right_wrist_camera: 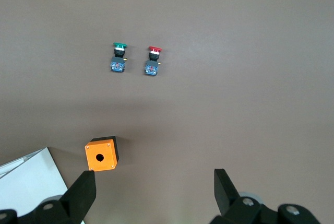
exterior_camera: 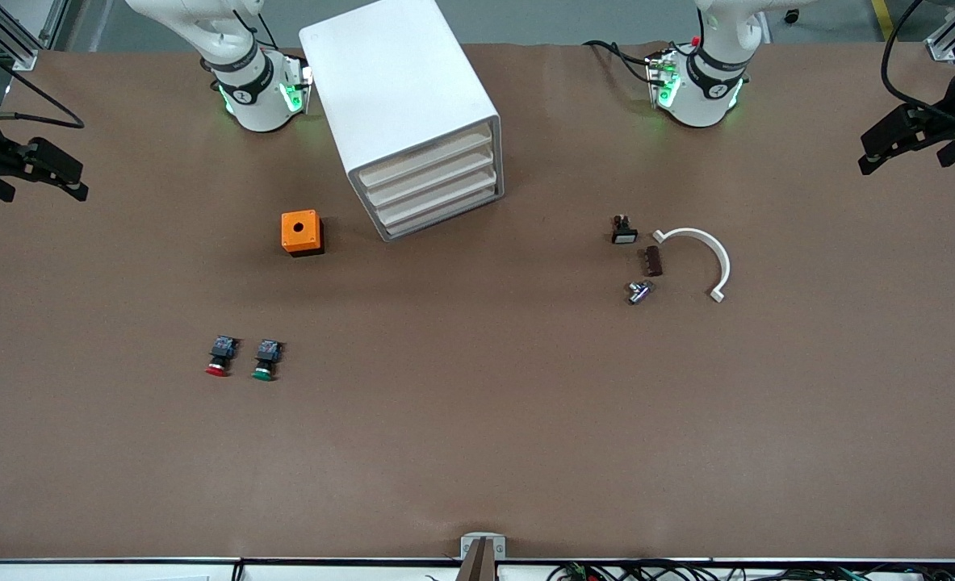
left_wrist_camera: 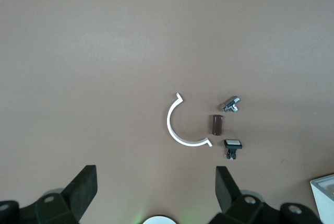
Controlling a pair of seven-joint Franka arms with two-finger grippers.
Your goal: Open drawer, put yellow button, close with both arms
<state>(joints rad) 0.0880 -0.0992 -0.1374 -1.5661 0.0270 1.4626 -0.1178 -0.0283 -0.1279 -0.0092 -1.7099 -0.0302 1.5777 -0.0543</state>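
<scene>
Yellow-capped push button: we find none in any view, so we cannot say where it lies. Nearest the front camera, toward the right arm's end of the brown worktop (exterior_camera: 477, 452), a red-capped push button (exterior_camera: 219, 356) and a green-capped push button (exterior_camera: 266, 359) lie side by side, caps toward the camera. Farther off, toward the left arm's end, sit a small metal fitting (exterior_camera: 639, 291), a dark brown block (exterior_camera: 653, 261), a curved white plastic clip (exterior_camera: 707, 256) and a small white-faced switch (exterior_camera: 624, 231). An orange box with a round hole (exterior_camera: 302, 232) stands just beside the large white four-drawer cabinet (exterior_camera: 400, 89). Its uppermost cream-fronted drawer (exterior_camera: 427, 156) is shut, flush with the three below.

The fronts face the camera, slanted toward the left arm's end, so we judge the pull must follow that slant. Nothing stands before them. The right end effector (exterior_camera: 41, 181) hangs over its end of the worktop, fingers spread and empty. The left end effector (exterior_camera: 905, 149) does likewise at its end. Neither is close, and the right arm's base is nearer the cabinet.
</scene>
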